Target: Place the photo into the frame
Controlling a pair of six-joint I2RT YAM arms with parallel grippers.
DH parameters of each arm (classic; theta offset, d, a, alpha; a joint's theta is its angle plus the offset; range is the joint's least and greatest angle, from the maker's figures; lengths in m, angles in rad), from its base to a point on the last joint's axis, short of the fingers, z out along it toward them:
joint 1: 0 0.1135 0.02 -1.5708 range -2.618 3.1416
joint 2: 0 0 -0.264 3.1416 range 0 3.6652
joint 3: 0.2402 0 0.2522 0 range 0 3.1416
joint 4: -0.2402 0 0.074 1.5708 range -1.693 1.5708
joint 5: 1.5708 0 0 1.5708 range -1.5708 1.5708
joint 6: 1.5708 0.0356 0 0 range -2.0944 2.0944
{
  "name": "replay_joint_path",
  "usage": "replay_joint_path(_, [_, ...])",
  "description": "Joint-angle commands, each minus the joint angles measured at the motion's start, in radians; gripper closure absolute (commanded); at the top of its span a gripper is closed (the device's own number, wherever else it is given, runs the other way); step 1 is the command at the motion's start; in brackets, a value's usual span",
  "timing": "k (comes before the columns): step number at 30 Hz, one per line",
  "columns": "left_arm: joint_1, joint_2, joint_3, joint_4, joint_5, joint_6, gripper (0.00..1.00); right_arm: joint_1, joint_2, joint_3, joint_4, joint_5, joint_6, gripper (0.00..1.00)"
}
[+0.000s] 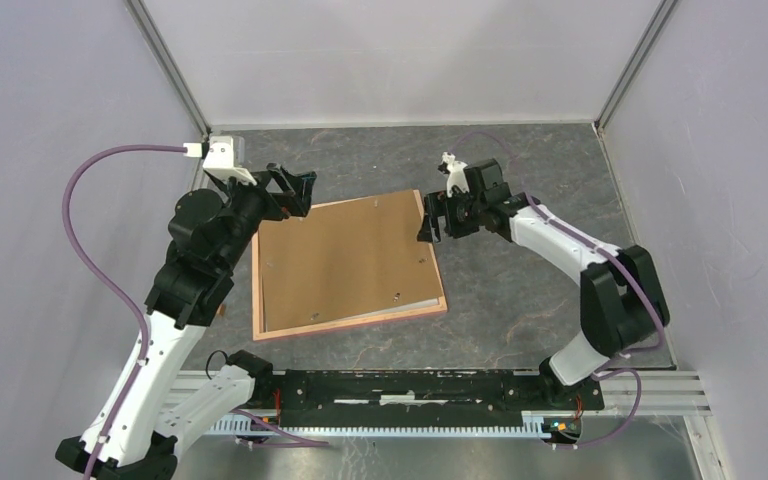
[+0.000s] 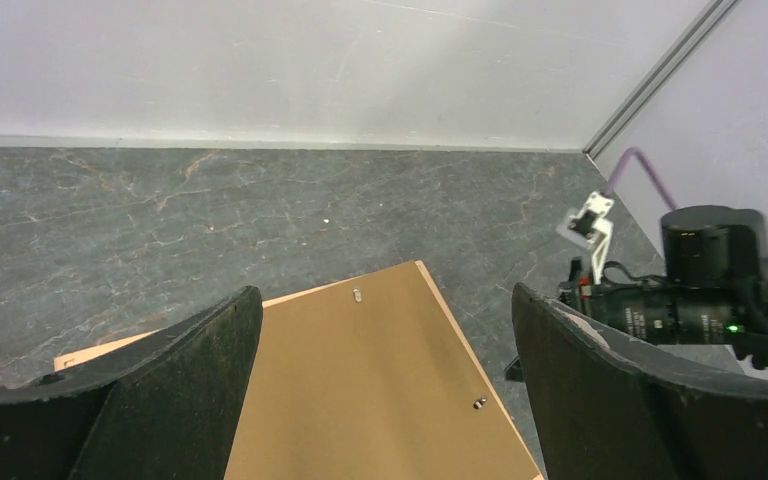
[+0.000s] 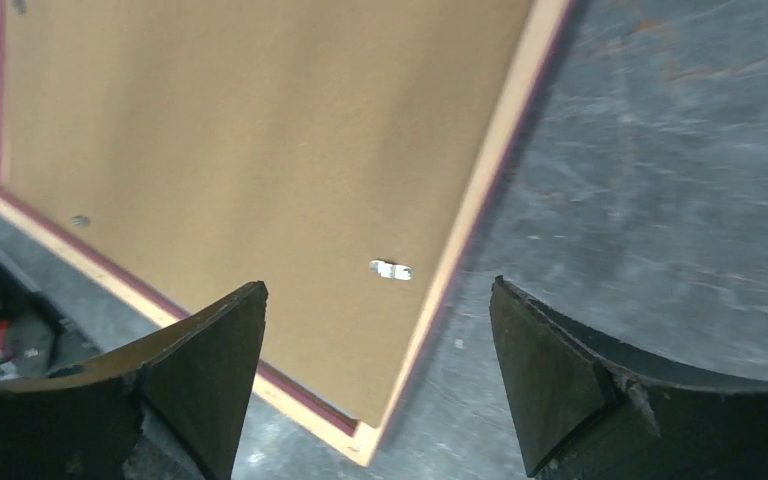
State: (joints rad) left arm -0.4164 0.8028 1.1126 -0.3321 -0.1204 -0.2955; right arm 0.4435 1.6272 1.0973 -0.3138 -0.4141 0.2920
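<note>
A dark grey, marbled counter (image 1: 520, 290) sits inside a booth of pale walls (image 1: 400, 60), with metal posts in the two far corners. A black mounting rail (image 1: 410, 385) runs along the near edge and carries both arm bases.

The frame (image 1: 350, 324), thin-railed and salmon-orange, lies flat on the counter left of centre, turned slightly askew. A plain brown backing board (image 1: 345, 260) covers most of its opening, leaving a pale strip showing along the near edge. Small metal clips (image 3: 390, 269) dot the board.

The left gripper (image 1: 300, 195) hangs over the frame's far left corner, its jaws spread wide and holding nothing. The right gripper (image 1: 430, 220) sits just beside the frame's far right corner, its jaws also wide apart and empty.

The frame's left side lies near the left wall, under the left arm. Bare counter stretches beyond the frame and to its right.
</note>
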Motion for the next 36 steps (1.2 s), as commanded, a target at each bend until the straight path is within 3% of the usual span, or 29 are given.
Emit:
replay_joint_path(1, [-0.001, -0.011, -0.004, 0.054, 0.017, 0.035, 0.00, 0.015, -0.069, -0.032, -0.062, 0.207, -0.121, 0.16])
replay_joint_path(4, [-0.001, -0.015, -0.005, 0.056, 0.019, 0.035, 0.00, 0.030, -0.054, -0.055, -0.038, 0.203, -0.112, 0.27])
replay_joint_path(7, [-0.002, -0.015, -0.008, 0.059, 0.021, 0.033, 0.00, 0.034, -0.044, -0.075, 0.017, 0.195, -0.083, 0.50])
replay_joint_path(9, [-0.003, -0.016, -0.010, 0.061, 0.022, 0.033, 0.00, 0.037, -0.028, -0.074, 0.027, 0.201, -0.069, 0.57])
replay_joint_path(12, [-0.004, -0.015, -0.010, 0.061, 0.024, 0.033, 0.00, 0.045, -0.009, -0.093, 0.053, 0.136, -0.042, 0.56])
replay_joint_path(14, [-0.007, -0.013, -0.010, 0.061, 0.028, 0.032, 0.00, 0.050, -0.003, -0.128, 0.108, 0.059, -0.006, 0.48])
replay_joint_path(16, [-0.006, -0.013, -0.010, 0.062, 0.032, 0.029, 0.00, 0.053, 0.001, -0.159, 0.163, 0.016, 0.030, 0.47])
replay_joint_path(21, [-0.007, -0.013, -0.011, 0.063, 0.031, 0.029, 0.00, 0.054, 0.033, -0.179, 0.214, -0.020, 0.074, 0.65])
replay_joint_path(36, [-0.009, -0.012, -0.011, 0.063, 0.035, 0.030, 0.00, 0.052, 0.051, -0.150, 0.169, 0.023, 0.051, 0.61])
